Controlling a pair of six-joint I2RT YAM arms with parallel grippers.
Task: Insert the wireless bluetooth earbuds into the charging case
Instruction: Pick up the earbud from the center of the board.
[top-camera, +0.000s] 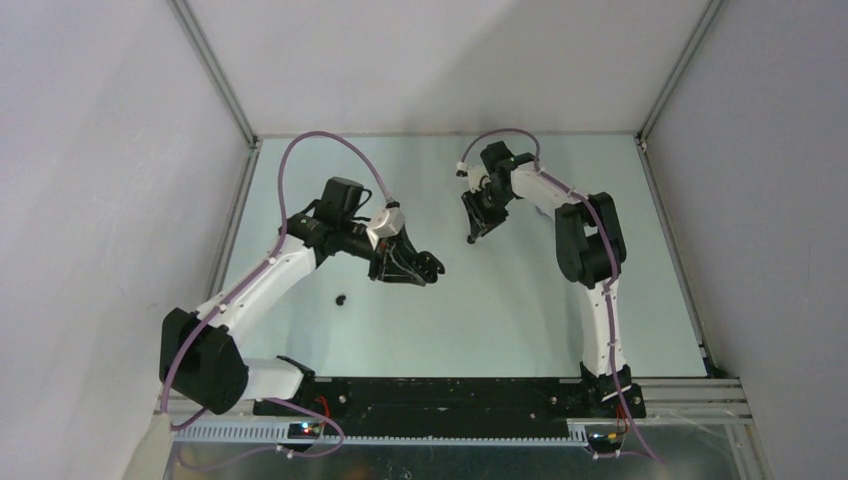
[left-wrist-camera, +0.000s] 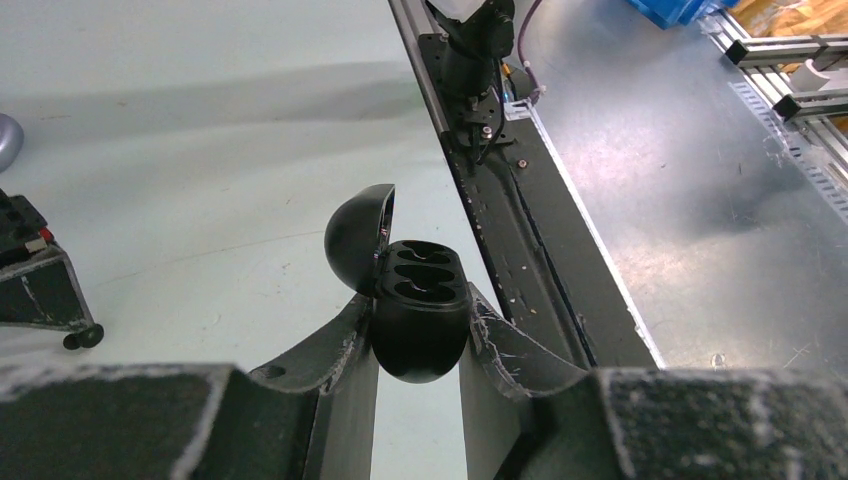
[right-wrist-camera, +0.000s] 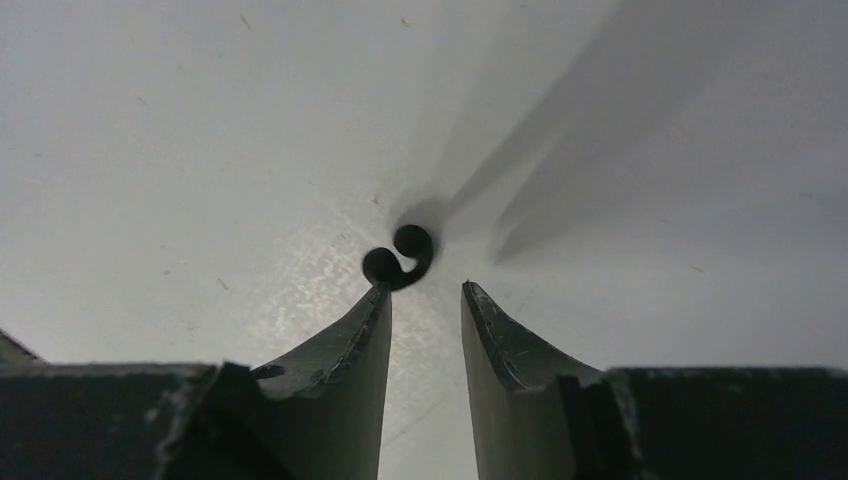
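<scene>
The left end effector (left-wrist-camera: 420, 308) pinches the open charging case (left-wrist-camera: 416, 268). A glossy black earbud (right-wrist-camera: 398, 258) lies on the worktop (right-wrist-camera: 200, 150) by the spread right end effector (right-wrist-camera: 425, 292): probably light and slippery, best pinched across its body.

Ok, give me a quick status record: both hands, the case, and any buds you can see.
left hand: shut on case
case: black, lid open, slots look empty
right hand: open, low over table, holding nothing
bud: black, on table beside one fingertip, not between the two
second bud: small black speck on table near left arm, probably a bud
lilac buds: not seen
</scene>
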